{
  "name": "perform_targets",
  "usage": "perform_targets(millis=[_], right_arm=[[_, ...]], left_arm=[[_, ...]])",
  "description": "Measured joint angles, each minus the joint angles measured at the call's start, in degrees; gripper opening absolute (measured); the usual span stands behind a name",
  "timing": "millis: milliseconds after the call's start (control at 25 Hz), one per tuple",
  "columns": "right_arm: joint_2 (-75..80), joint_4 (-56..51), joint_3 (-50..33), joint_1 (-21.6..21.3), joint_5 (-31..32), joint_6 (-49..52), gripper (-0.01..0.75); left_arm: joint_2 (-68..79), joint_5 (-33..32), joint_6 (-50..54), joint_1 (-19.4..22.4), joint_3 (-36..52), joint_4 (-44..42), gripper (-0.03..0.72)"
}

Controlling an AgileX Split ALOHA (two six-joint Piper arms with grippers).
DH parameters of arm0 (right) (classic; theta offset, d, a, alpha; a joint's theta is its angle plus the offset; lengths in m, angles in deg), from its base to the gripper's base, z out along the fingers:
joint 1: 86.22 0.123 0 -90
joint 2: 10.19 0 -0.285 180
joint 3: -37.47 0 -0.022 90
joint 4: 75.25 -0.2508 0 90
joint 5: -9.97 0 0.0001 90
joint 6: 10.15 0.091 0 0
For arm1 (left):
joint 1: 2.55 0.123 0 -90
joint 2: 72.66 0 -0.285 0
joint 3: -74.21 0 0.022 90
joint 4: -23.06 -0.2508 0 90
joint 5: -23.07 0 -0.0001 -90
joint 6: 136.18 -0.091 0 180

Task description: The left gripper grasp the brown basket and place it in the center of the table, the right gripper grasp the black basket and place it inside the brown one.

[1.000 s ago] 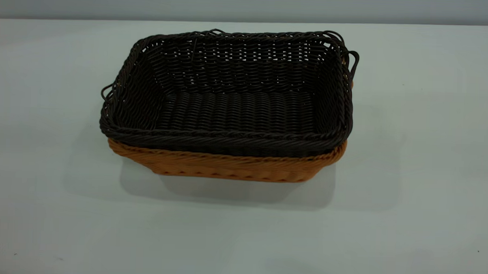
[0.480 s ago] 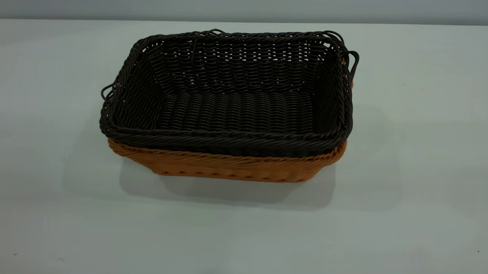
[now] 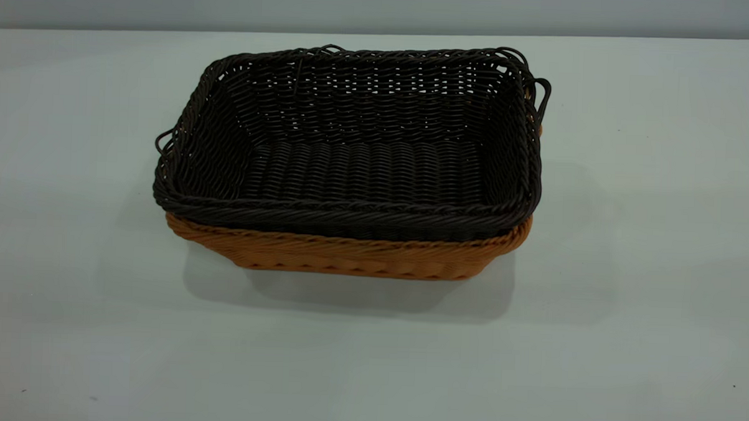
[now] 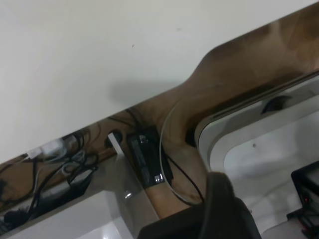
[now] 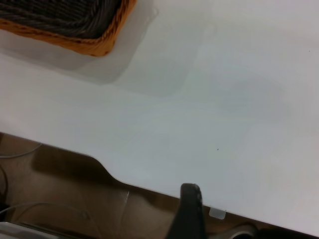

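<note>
While the black basket (image 3: 352, 141) is nested inside the brown basket (image 3: 348, 256) at mid-table (image 3: 660, 245), the left gripper (image 4: 219, 209) and right gripper (image 5: 192, 211) are seen off the table's edge, nothing held; their opening cannot be told.

The exterior view looks down obliquely at the counter (image 3: 660, 245); both wrist views overlook its edge (image 4: 99, 74), the right sharing the brown basket (image 5: 94, 45).
</note>
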Motion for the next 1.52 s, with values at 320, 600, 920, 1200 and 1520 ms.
perform_targets(millis=[320,600,920,1200,1520], right_arm=[[0.00,0.00,0.00,0.00,0.00,0.00,0.563],[-1.63,-0.18,0.00,-14.66,0.00,-0.05,0.563],[-15.00,-0.13,0.00,-21.35,0.32,-0.05,0.563],[-21.20,-0.13,0.00,-21.40,1.19,-0.05,0.563],[-21.20,-0.17,0.00,-21.40,1.19,-0.05,0.563]], left_arm=[[-3.84,-0.11,0.00,0.00,0.00,0.05,0.417],[-6.78,-0.12,0.00,13.17,0.00,0.57,0.417],[-18.36,-0.82,0.00,27.01,0.00,0.21,0.417],[-33.97,-1.69,0.00,29.85,0.00,0.21,0.417],[-39.36,-2.49,0.00,29.85,0.00,0.21,0.417]])
